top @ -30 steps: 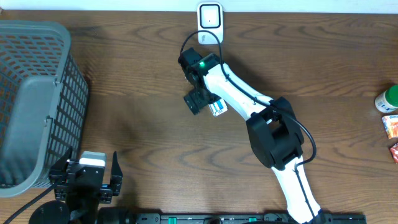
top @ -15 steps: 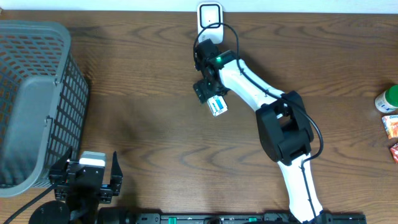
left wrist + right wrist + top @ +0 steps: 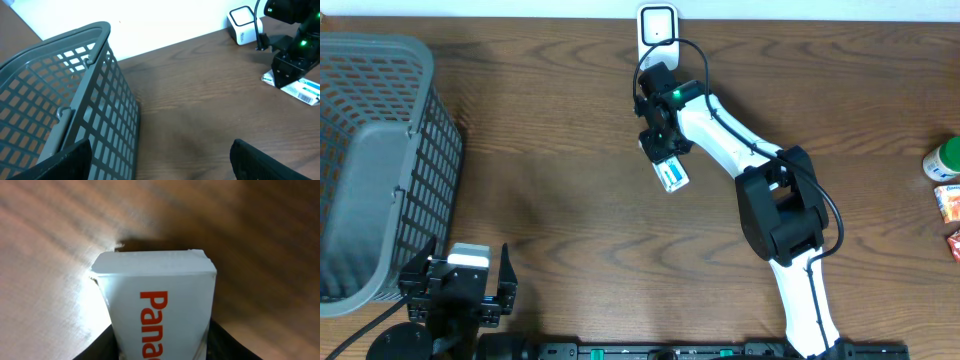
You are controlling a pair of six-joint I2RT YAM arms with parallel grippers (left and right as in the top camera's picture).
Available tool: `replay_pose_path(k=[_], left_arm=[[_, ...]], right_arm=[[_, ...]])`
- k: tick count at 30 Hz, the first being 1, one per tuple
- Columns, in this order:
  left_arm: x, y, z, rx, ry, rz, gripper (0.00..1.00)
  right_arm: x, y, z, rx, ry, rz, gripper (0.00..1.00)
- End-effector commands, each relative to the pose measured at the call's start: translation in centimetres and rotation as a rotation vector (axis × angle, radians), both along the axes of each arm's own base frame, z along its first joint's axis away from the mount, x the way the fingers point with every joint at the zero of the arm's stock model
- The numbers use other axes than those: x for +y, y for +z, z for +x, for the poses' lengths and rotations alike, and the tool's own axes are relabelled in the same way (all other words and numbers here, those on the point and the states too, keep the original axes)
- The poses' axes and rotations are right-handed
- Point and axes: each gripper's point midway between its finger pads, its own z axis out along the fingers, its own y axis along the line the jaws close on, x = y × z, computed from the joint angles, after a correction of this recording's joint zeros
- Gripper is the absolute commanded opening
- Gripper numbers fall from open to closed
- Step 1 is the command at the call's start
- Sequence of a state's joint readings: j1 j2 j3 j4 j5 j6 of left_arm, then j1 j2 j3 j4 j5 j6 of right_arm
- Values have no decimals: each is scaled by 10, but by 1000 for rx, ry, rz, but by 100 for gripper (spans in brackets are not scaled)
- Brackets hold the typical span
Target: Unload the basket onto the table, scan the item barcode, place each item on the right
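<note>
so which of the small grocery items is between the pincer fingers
The white box with blue print, alone mid-table near the scanner, between the fingers of the right pincer. The green-capped bottle and packets sit untouched at the right edge.

Brown wood-grain surface (image 3: 550,200).
Grey plastic mesh basket (image 3: 428,190), upright, at 9 o'clock in the overhead view.
At 3 o'clock, along the frame edge and well apart from the basket:
- green-capped white bottle (image 3: 942,160)
- orange packet (image 3: 948,203) beside it
- red packet (image 3: 953,244), partly cut off
</note>
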State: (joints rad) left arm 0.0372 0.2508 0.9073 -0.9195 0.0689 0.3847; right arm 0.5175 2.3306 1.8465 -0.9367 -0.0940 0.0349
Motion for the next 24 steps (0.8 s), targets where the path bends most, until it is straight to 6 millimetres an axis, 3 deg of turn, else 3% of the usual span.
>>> replay_pose_path(k=[1, 17, 24], left_arm=[[0, 0, 0, 2, 3, -12, 86], [0, -1, 0, 3, 3, -12, 86], [0, -1, 0, 3, 3, -12, 86]], right_arm=[[12, -8, -30, 174, 24, 105, 34], [63, 95, -93, 529, 157, 539, 35], [66, 104, -100, 553, 191, 593, 35]])
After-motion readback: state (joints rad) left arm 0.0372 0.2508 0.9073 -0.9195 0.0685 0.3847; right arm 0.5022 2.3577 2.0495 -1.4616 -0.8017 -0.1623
